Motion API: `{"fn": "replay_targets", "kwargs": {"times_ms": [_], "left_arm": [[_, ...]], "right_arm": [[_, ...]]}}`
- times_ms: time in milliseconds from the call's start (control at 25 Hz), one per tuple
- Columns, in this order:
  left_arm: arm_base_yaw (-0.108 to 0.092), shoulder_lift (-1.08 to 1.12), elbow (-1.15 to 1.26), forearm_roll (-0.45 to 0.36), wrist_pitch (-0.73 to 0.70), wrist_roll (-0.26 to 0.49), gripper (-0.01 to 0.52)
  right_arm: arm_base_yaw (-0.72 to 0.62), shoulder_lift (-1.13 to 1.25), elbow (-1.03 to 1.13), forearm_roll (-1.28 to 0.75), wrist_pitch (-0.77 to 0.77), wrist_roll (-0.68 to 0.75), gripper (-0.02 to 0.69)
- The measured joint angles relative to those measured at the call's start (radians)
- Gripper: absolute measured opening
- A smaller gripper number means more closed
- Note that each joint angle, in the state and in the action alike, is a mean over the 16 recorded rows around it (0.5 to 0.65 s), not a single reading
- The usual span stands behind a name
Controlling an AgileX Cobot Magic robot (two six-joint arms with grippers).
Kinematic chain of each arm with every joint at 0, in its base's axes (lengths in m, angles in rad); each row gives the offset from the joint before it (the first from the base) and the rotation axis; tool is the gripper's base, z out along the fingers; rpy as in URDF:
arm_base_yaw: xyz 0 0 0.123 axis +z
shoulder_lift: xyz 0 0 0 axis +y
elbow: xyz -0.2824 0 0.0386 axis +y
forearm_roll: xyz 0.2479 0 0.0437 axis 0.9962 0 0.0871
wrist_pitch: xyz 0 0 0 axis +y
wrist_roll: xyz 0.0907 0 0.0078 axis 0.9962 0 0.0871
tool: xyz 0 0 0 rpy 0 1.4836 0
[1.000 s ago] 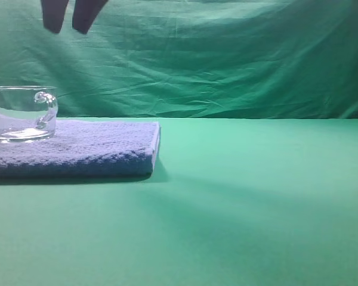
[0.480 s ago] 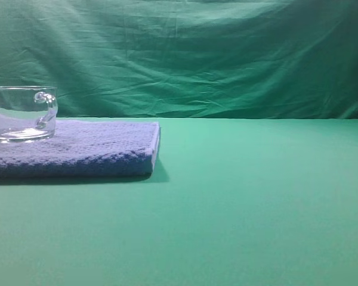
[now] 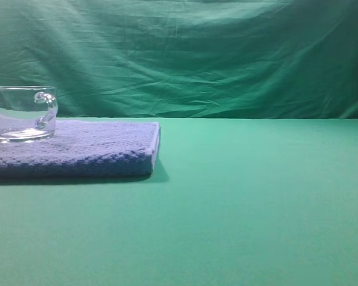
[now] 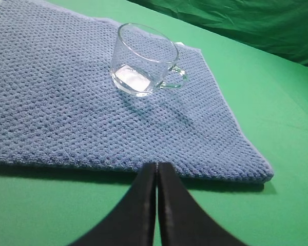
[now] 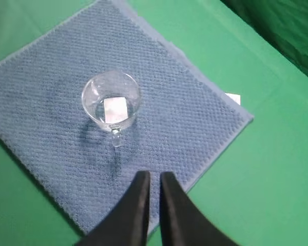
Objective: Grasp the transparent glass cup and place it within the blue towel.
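The transparent glass cup [image 3: 22, 113] stands upright on the blue towel [image 3: 83, 149] at the far left, handle to the right. No gripper shows in the exterior view. In the left wrist view the cup [image 4: 143, 59] sits on the towel [image 4: 56, 107], well ahead of my left gripper [image 4: 156, 166], which is shut and empty above the towel's near edge. In the right wrist view the cup [image 5: 111, 102] stands near the middle of the towel [image 5: 179, 107]. My right gripper [image 5: 154, 177] hangs above the towel's edge, empty, its jaws drawn together with only a thin slit.
Green cloth [image 3: 256, 196] covers the table, and a green backdrop [image 3: 197, 53] hangs behind it. A small white label [image 5: 232, 98] sticks out from under the towel's far corner.
One second ago two dark fingers showed at the top left of the exterior view above the cup. They have gone up out of view. The cup and towel have not moved.
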Motion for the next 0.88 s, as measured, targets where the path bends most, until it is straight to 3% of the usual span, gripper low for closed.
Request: {"fn": "replay_targets", "kwargs": {"times_ms": [400, 880], "left_arm": [[0.0, 0.0, 0.0, 0.0, 0.0, 0.0, 0.0], [0.0, 0.0, 0.0, 0.0, 0.0, 0.0, 0.0]], "right_arm": [[-0.08, -0.35, 0.484, -0.036, -0.264, 0.023, 0.072], [-0.369, -0.764, 0.99, -0.012, -0.558, 0.025, 0.072]]}}
